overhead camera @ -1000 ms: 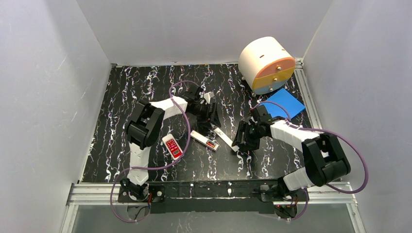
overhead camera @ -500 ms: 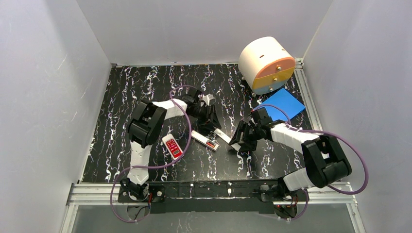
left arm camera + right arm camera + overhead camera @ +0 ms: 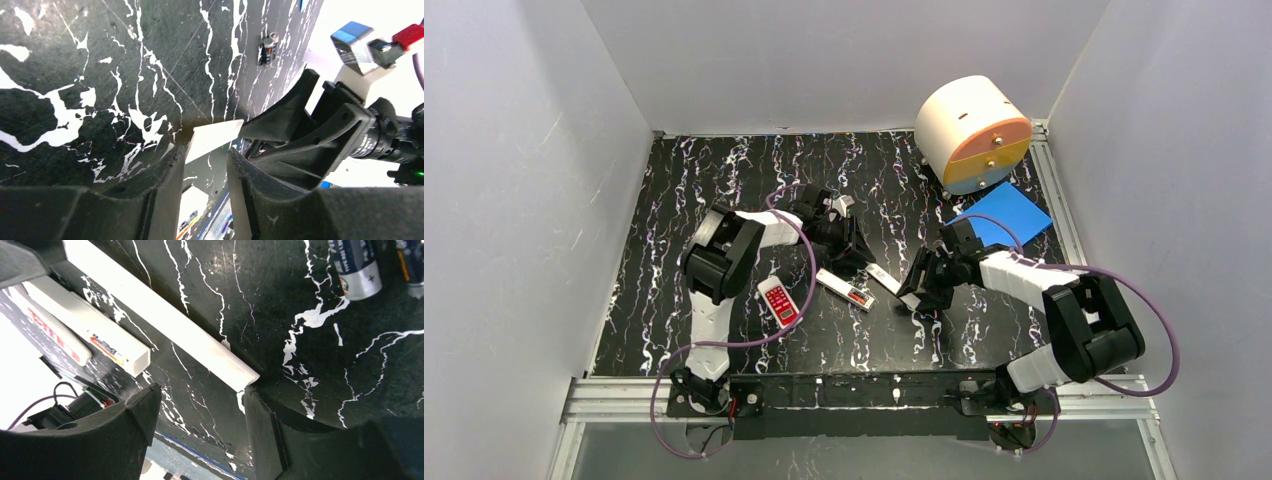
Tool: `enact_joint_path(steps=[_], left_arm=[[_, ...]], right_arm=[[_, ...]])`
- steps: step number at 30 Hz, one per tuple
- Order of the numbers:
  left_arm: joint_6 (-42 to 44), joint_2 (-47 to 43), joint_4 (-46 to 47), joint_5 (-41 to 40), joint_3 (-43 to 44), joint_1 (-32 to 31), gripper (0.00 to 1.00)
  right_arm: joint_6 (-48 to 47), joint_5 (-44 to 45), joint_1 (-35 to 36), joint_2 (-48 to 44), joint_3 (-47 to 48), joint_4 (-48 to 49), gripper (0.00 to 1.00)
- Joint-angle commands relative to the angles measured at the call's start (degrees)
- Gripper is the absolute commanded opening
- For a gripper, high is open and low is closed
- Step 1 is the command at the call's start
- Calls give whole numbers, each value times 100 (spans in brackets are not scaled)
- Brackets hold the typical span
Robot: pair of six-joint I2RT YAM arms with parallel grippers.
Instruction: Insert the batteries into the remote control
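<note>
White remote control (image 3: 845,289), black white-veined table (image 3: 674,200)

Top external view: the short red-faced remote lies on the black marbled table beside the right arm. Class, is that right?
No. The short red-faced remote lies on the black marbled table beside the left arm, not the right. The top external view shows it just left of the long white remote control.

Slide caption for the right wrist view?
Open right gripper at the end of a white strip; remote control alongside, loose battery beyond.
</note>
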Motion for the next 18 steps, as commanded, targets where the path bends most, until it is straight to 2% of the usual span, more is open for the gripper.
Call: enact_joint_path(steps=[1, 9, 13, 18], left_arm=[[-451, -469, 125, 429, -60, -162, 33], [-261, -515, 133, 622, -74, -164, 32], [-243, -506, 134, 656, -50, -162, 32], [-347, -429, 125, 801, 56, -162, 30]], right_arm=[[-831, 609, -17, 458, 344, -159, 69], [-1911, 1102, -13, 853, 760, -1018, 64], [-2352, 1255, -15, 921, 889, -1066, 60], [-2735, 1260, -3, 887, 905, -934, 59]])
